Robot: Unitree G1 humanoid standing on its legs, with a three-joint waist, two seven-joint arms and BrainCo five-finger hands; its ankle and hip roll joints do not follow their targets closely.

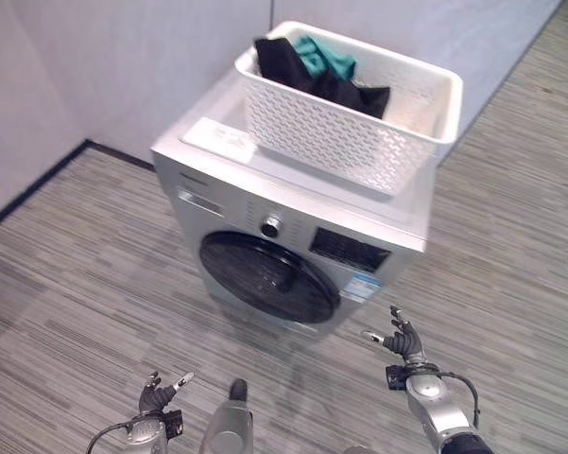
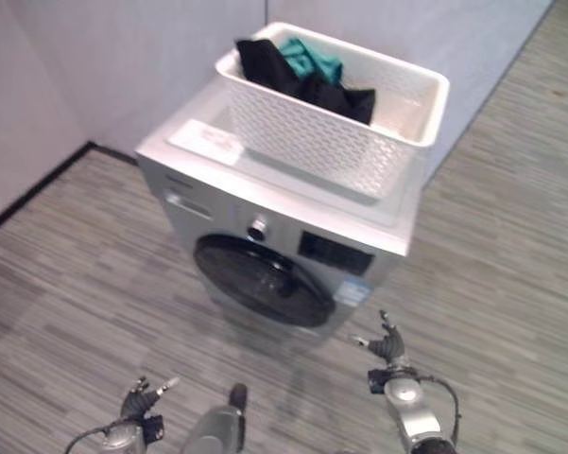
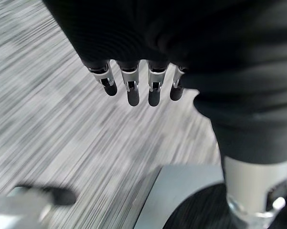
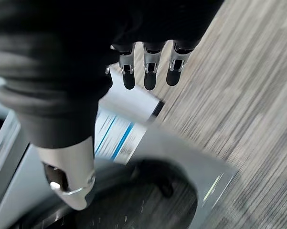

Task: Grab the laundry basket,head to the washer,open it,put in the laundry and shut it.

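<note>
A white perforated laundry basket point(image 1: 359, 132) stands on top of the silver front-loading washer point(image 1: 293, 236). Black and teal clothes point(image 1: 312, 66) lie in the basket's far left corner. The washer's round dark door point(image 1: 267, 276) is closed. My right hand point(image 1: 404, 343) hangs open low in front of the washer's lower right corner, holding nothing; its straight fingers point(image 4: 149, 71) show in the right wrist view above the washer's front. My left hand point(image 1: 157, 397) is open near the floor, left of the door, with relaxed fingers point(image 3: 132, 86).
Grey walls point(image 1: 123, 66) meet in a corner behind the washer. Striped grey floor point(image 1: 76, 284) spreads around it, with open room to the left and right. A white printed label sits on the washer's top left.
</note>
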